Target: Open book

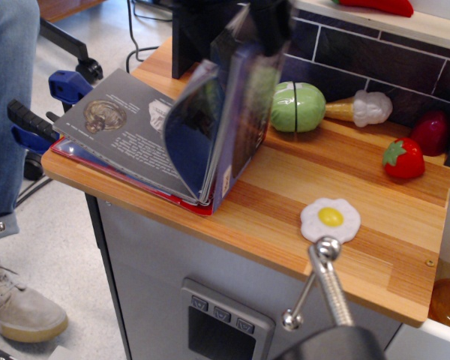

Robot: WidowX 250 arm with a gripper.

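While cover stands near upright, book sits at left end of wooden counter, grey illustrated pages lying flat. My pincer up top at cover's edge, blurry, can't tell if clamped or apart. Green veg toy just behind, fried egg well apart.

fried egg, strawberry, maybe cabbage

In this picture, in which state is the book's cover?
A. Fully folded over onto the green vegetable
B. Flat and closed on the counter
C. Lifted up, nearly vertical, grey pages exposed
C: the book has its cover standing nearly upright, and a grey illustrated page lies exposed at left.
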